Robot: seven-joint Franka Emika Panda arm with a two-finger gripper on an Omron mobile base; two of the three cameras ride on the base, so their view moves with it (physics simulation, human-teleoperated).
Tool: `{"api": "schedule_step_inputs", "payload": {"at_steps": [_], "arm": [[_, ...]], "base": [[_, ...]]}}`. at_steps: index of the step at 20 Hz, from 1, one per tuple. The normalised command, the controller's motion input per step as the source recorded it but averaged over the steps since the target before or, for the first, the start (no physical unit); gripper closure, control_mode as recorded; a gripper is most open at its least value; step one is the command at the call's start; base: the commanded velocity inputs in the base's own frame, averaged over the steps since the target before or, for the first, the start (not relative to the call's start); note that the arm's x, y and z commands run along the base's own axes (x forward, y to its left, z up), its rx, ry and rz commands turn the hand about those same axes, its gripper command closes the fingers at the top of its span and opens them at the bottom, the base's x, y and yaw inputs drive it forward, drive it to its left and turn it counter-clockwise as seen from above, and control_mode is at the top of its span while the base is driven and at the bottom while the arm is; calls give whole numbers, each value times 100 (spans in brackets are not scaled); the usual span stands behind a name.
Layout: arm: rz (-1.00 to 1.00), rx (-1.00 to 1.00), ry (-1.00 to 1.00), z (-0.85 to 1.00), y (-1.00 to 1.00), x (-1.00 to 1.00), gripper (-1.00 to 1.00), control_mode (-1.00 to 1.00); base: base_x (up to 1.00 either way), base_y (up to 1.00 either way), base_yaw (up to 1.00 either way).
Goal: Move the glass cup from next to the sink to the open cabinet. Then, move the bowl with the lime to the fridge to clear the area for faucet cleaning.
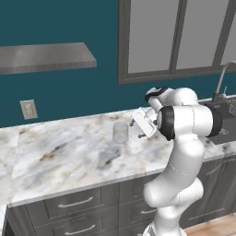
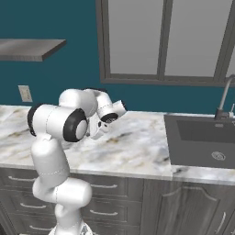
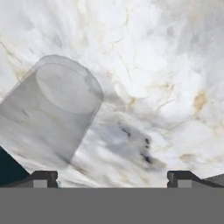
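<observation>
The glass cup (image 1: 120, 132) stands upright on the marble counter (image 1: 69, 156), left of the sink (image 2: 202, 137). My gripper (image 1: 137, 129) hovers just to the cup's right, tilted down toward it, open and holding nothing. In the hand view the glass cup (image 3: 54, 116) sits ahead and to the left, in line with the left fingertip (image 3: 41, 178), while the right fingertip (image 3: 181, 178) is over bare marble. The faucet (image 2: 223, 98) rises behind the sink. The bowl, lime, fridge and open cabinet are out of view.
A grey wall shelf (image 1: 46, 57) hangs at the upper left, with a window (image 1: 179, 37) behind the counter. A wall outlet (image 1: 28, 109) sits on the teal wall. Grey drawers (image 1: 76, 203) run under the counter's front edge.
</observation>
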Motion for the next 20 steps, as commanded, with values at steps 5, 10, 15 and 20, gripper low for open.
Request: {"api": "schedule_step_inputs", "payload": {"at_steps": [5, 10, 15, 20], "arm": [[-12, 0, 27, -15, 11, 51, -100, -100], [-10, 2, 17, -1, 0, 51, -100, -100], [-5, 1, 1, 0, -7, 4, -100, -100], [0, 0, 0, -3, -5, -42, -100, -100]], "base": [[0, 0, 0], [0, 0, 0], [0, 0, 0], [0, 0, 0]]}}
